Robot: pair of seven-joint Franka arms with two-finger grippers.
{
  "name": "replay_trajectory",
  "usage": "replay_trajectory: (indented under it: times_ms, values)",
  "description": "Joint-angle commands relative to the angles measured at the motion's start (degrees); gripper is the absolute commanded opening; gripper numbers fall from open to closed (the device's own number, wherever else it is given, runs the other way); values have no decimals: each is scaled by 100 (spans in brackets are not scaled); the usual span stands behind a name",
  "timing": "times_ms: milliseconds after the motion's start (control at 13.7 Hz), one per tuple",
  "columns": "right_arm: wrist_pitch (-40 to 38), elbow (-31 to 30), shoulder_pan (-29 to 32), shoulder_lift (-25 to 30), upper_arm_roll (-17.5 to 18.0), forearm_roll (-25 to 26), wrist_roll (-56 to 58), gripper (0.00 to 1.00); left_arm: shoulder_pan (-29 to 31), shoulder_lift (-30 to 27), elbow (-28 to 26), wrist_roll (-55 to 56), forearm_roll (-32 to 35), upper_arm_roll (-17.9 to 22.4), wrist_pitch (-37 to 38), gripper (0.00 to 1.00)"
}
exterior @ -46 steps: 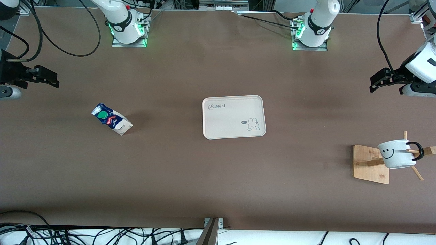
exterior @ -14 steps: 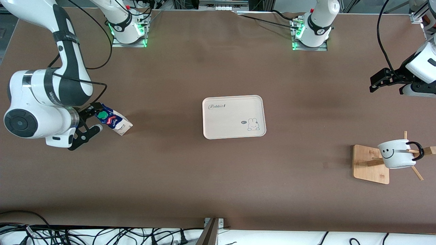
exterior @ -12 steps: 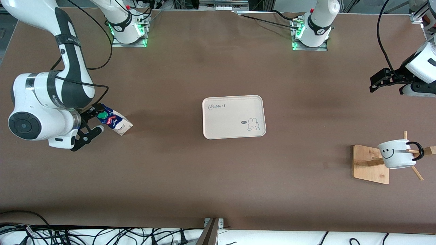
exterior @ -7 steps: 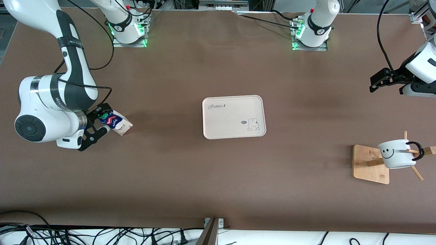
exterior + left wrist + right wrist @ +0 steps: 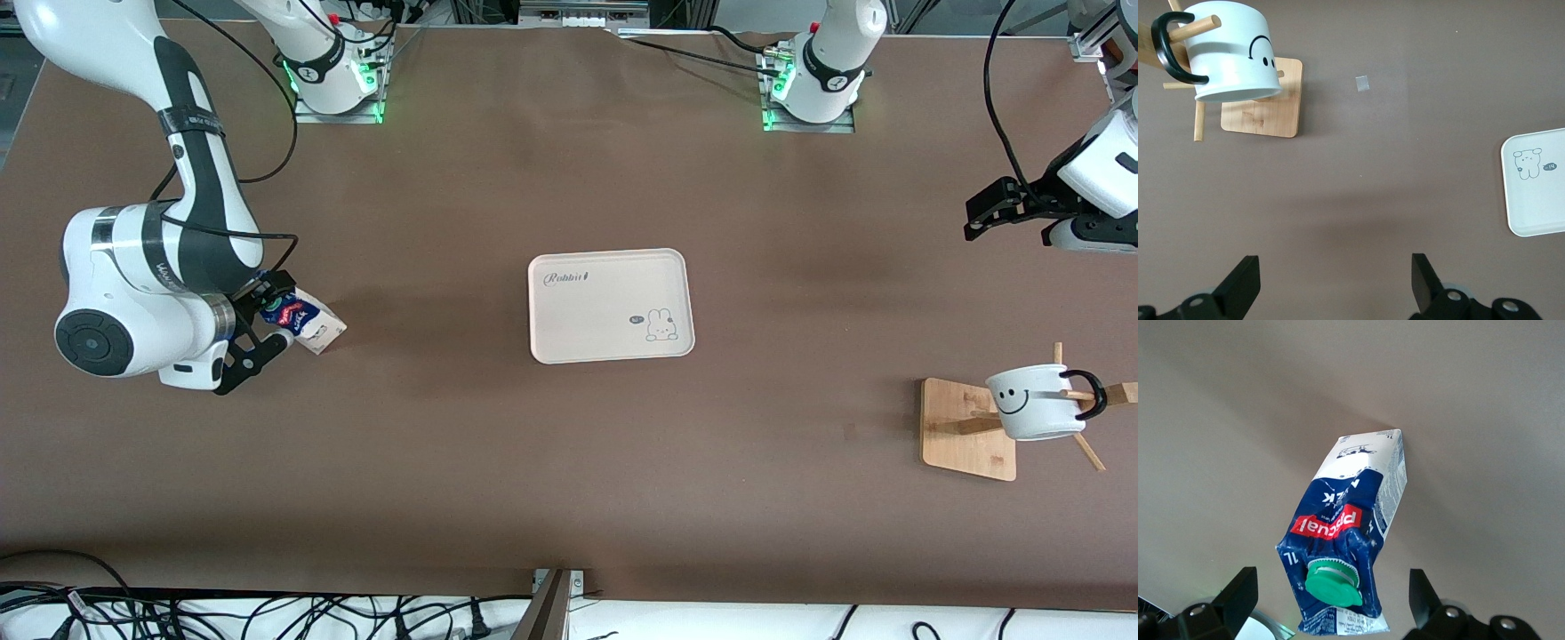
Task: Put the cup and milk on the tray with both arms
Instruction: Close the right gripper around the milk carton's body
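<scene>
The milk point(image 5: 307, 322), a dark blue carton with a green cap and white lower part, stands on the table toward the right arm's end. My right gripper point(image 5: 273, 314) is open, one finger on each side of the carton's capped top point(image 5: 1333, 581). In the right wrist view both fingers stand clear of the milk point(image 5: 1351, 520). The cream tray point(image 5: 610, 306) lies mid-table with nothing on it. The white smiley cup point(image 5: 1034, 404) hangs by its black handle on a wooden rack peg. My left gripper point(image 5: 980, 216) waits open above bare table, away from the cup point(image 5: 1231, 60).
The rack's wooden base point(image 5: 965, 431) sits near the left arm's end of the table, nearer the front camera than the tray. Two corners of the tray point(image 5: 1537, 193) show in the left wrist view. Cables run along the table's edges.
The right arm has slid toward the milk, bringing its open fingers around the carton's top. The milk, cup, tray and left arm have stayed put.
</scene>
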State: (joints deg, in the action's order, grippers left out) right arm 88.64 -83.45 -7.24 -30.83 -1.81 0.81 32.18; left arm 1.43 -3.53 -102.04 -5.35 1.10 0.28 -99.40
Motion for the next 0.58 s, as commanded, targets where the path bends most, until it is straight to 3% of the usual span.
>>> replay_trajectory:
  times_ms: [0, 511]
  values:
    - [48, -31, 56, -46, -4, -46, 174, 100, -2, 36, 114, -89, -163, 34, 114, 100]
    - [206, -92, 170, -257, -30, -46, 420, 100, -2, 28, 114, -89, -163, 34, 114, 100]
